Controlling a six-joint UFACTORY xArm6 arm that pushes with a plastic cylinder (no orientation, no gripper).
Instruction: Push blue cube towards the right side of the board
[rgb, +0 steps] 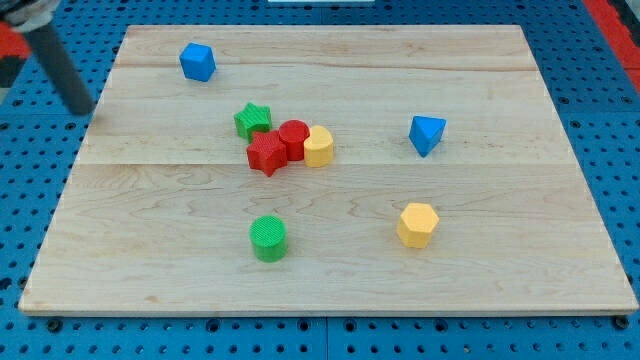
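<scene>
My tip (80, 110) stands at the far left, just off the board's (330, 270) left edge over the blue pegboard (20, 200); it is a bare rod, touches no block and holds nothing. The blue cube (197, 62) lies to its right, near the far left corner of the board, apart from the tip with bare wood between them. Nearer the middle, four blocks sit packed together: green star (252, 120), red star (266, 154), red cylinder (294, 137) and yellow block (319, 146). A blue wedge-like block (427, 133) lies well right of the cluster; a green cylinder (268, 238) and a yellow hexagon (418, 224) lie near the front.

Risks, as judged. The tip lies slightly nearer than the cube, so a straight rightward sweep could pass in front of it and miss. An off-centre contact could turn the cube and send it off the far edge, which is close behind it, or nearer, toward the cluster. The far strip to the right appears free of blocks, so a clean push should meet nothing.
</scene>
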